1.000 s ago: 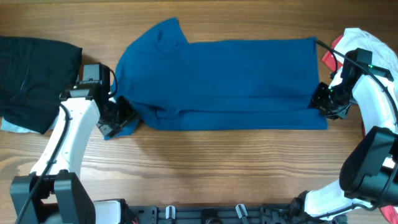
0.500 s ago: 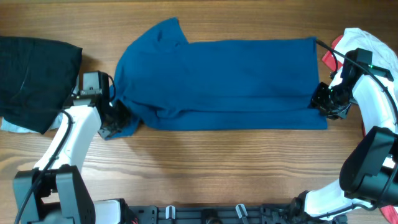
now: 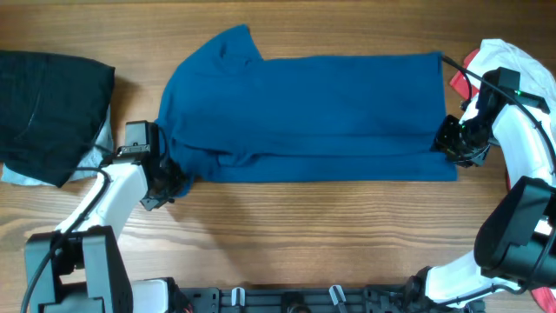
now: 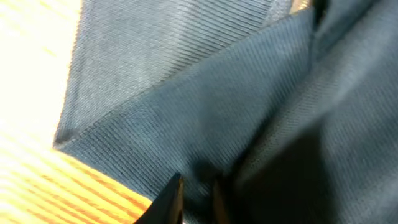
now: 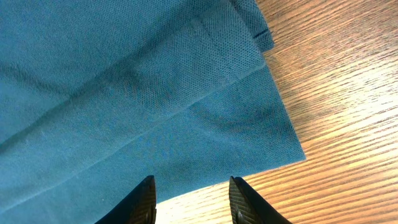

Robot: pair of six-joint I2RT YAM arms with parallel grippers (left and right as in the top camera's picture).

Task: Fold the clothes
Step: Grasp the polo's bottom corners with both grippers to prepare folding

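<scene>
The clothes [image 3: 313, 113], a deep-blue polo shirt, lie flat across the table, folded lengthwise, with the collar end at the left. My left gripper [image 3: 165, 180] sits at the shirt's front-left corner. In the left wrist view its jaws [image 4: 194, 200] stand narrow, with a fold of blue fabric [image 4: 186, 106] pinched between them. My right gripper [image 3: 452, 143] rests at the shirt's front-right end. In the right wrist view it [image 5: 191, 199] is open over the hem corner [image 5: 273, 143], with cloth and bare wood between the fingers.
A black garment [image 3: 48, 109] lies on a pale-blue one [image 3: 17, 176] at the far left. A red-and-white top [image 3: 512, 65] lies at the back right, behind the right arm. Bare wooden table [image 3: 304, 235] runs along the front.
My left gripper has shifted toward the table's front and narrowed onto the sleeve corner, whose loose tip no longer shows. The right arm has not moved.
</scene>
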